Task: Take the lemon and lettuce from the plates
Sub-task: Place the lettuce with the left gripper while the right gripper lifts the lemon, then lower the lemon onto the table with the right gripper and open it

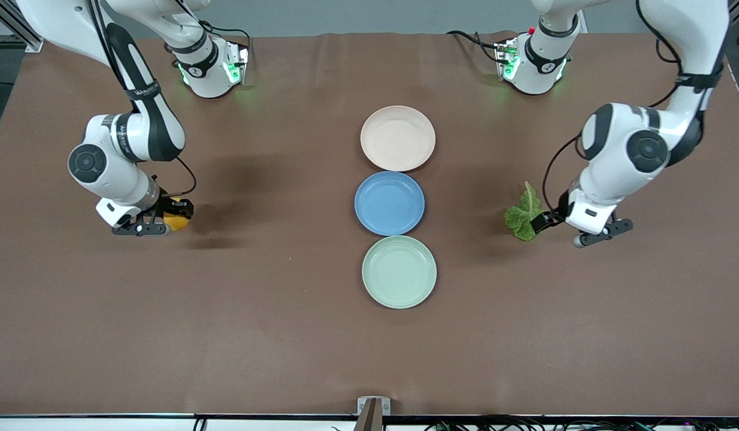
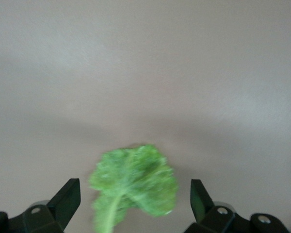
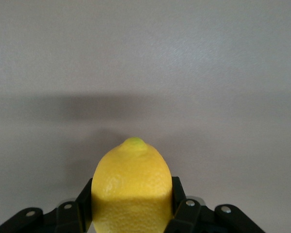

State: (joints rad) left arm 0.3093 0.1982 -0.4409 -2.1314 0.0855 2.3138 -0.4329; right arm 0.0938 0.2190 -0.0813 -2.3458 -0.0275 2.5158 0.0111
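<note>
Right jaws [image 3: 131, 213] clamping lemon [image 3: 131, 191], left jaws [image 2: 136, 204] wide above lettuce [image 2: 134, 187]

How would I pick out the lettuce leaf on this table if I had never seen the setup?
Start at the column of three plates in the table's middle and find the blue plate. Move toward the left arm's end of the table, to the left gripper, whose fingers are spread apart. The lettuce lies below them: a crinkly green leaf, the only leafy thing here.

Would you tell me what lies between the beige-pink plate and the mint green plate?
The blue plate lies between the beige-pink plate and the mint green plate, as the front view shows.
</note>
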